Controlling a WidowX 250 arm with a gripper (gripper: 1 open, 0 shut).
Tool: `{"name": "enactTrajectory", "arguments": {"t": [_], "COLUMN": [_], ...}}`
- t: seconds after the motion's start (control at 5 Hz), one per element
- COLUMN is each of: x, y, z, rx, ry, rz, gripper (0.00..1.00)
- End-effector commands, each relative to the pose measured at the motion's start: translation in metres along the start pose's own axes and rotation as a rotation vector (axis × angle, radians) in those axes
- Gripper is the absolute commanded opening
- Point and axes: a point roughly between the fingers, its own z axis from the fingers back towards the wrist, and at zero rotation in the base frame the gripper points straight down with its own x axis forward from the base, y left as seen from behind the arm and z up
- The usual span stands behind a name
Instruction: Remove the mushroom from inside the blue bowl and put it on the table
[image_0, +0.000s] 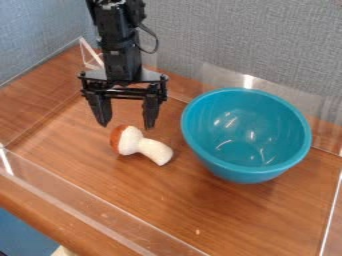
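Note:
The mushroom (139, 145) lies on its side on the table (94, 190), orange-red cap toward the left and cream stem pointing right, just left of the blue bowl (247, 134). Nothing shows inside the bowl but its glossy turquoise surface. My gripper (123, 116) hangs a little above and behind the mushroom with its black fingers (98, 108) spread wide. It is open and holds nothing.
Low clear acrylic walls (160, 208) edge the tabletop at the front, left and back. A grey textured wall rises behind. The black arm (118, 40) comes down from the top left.

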Motion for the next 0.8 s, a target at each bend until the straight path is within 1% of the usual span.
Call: {"name": "enactTrajectory", "arguments": {"t": [0.0, 0.2, 0.6], "x": [-0.003, -0.01, 0.002], "y": [0.001, -0.001, -0.009], "z": [0.017, 0.017, 0.018], "rx": [-0.004, -0.008, -0.018], "ry": [-0.066, -0.072, -0.072], "rz": [0.007, -0.001, -0.114], "gripper": [1.0, 1.0, 1.0]}}
